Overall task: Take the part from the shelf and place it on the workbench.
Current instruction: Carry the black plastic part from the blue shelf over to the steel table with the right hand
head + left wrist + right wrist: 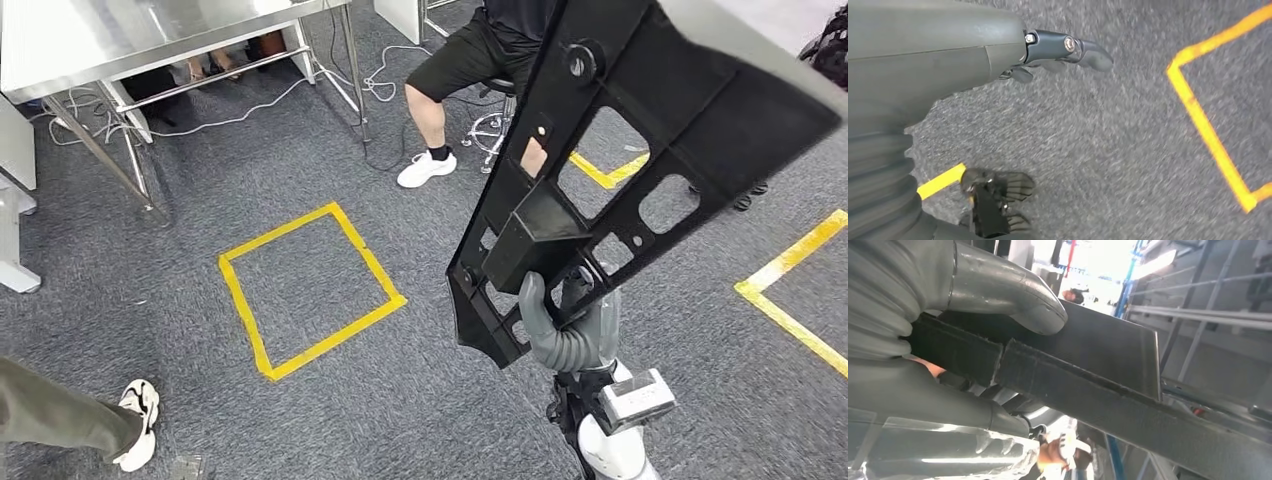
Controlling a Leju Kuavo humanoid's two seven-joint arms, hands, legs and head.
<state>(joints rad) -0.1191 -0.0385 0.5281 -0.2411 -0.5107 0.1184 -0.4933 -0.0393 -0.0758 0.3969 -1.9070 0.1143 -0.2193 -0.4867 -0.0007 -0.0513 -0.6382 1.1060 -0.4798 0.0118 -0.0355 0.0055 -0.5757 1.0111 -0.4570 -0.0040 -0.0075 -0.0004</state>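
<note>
Right hand [570, 335] grips a long black part [610, 170] upright above grey carpet [400, 390]; left hand [1063, 50] hangs with fingers apart, holding nothing.

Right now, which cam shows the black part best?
Head view: the black part shows nearly whole, cutouts visible, with the right hand gripping its lower end. Right wrist view gives a close-up of one edge. Left wrist view looks at carpet.

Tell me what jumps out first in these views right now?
The big black part, held up by the right hand, fills the right side of the head view. On the grey carpet at left lies a yellow tape square, and a seated person is behind it. The left hand hangs empty over the floor.
</note>
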